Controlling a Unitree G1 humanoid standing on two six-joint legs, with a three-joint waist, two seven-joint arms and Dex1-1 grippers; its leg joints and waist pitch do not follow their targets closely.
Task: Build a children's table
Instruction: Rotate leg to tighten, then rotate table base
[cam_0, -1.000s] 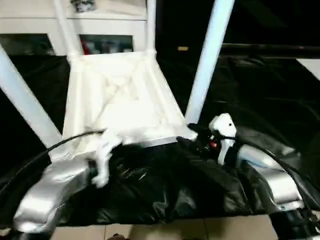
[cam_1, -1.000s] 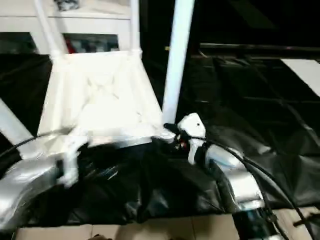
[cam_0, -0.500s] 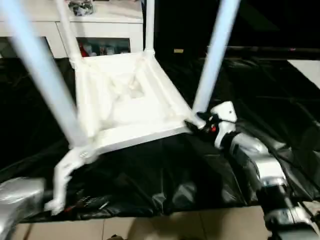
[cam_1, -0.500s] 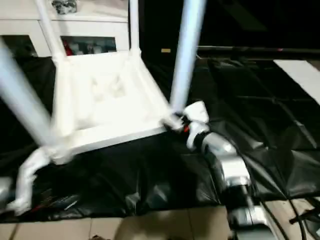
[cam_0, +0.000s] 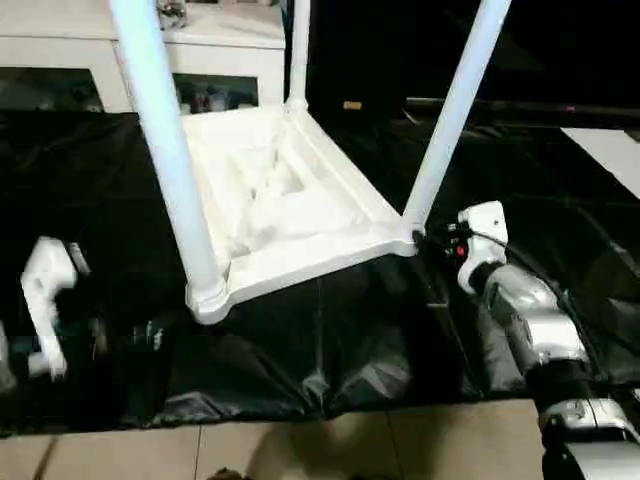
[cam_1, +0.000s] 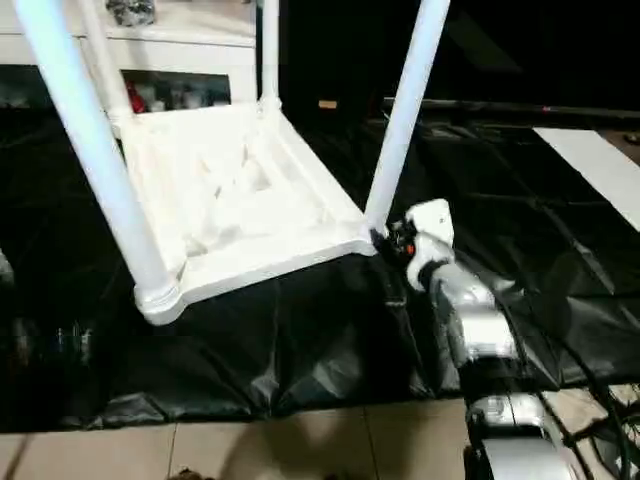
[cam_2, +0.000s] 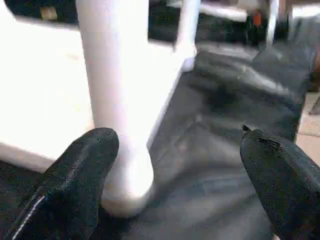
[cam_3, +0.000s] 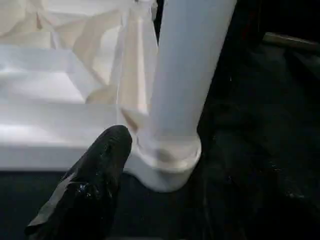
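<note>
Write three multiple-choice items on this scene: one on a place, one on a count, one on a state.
1. Where is the right pincer?
A. At the near right corner of the children's table
B. High on a leg
C. By the cabinet

2. How many legs stand in the table's corner sockets?
A. Two
B. Three
C. Four

3. How is the left pincer?
A. Shut on a leg
B. Open, gripping nothing
C. Shut on the rim

Key: 1 A, it sits by the socket of the near right leg. 2 C, four white tubes rise from the corners in the right eye view. 3 B, its fingers stand wide apart, the near left leg beside them.
</note>
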